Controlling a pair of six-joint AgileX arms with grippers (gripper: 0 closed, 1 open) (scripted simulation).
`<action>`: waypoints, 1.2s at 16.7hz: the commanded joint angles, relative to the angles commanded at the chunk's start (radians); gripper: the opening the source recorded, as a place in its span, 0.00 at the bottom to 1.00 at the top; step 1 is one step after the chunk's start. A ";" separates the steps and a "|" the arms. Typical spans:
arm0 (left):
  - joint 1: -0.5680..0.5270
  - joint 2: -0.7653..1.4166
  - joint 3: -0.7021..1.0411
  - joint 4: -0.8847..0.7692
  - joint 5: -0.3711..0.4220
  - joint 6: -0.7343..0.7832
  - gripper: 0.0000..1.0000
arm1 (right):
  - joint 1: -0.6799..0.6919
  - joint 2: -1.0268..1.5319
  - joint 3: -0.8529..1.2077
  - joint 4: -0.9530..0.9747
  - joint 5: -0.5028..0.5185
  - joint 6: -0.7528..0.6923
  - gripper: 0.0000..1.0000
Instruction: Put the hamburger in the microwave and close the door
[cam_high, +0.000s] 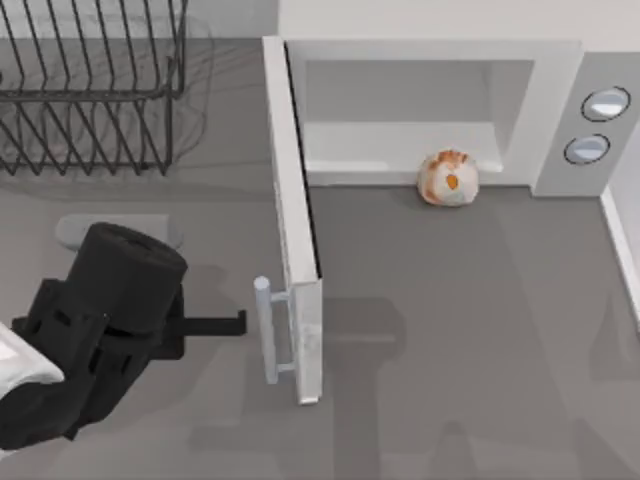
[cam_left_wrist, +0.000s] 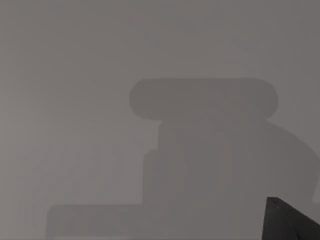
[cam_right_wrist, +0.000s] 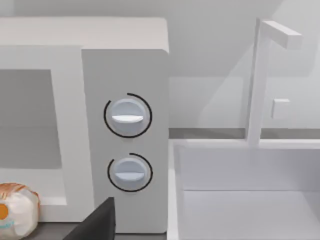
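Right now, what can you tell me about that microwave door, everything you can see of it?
The door is a flat white-grey slab, swung wide open and sticking out from the microwave toward the front of the table, hinged at the left side of the opening. A pale round bar handle sits on two short posts near its free end. The left gripper reaches toward that handle from the left, just short of it.
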 joint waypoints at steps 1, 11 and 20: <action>-0.015 -0.014 0.020 -0.005 0.002 -0.001 0.00 | 0.000 0.000 0.000 0.000 0.000 0.000 1.00; -0.294 0.285 0.282 -0.093 -0.162 -0.250 0.00 | 0.000 0.000 0.000 0.000 0.000 0.000 1.00; -0.337 0.373 0.375 -0.138 -0.199 -0.320 0.00 | 0.000 0.000 0.000 0.000 0.000 0.000 1.00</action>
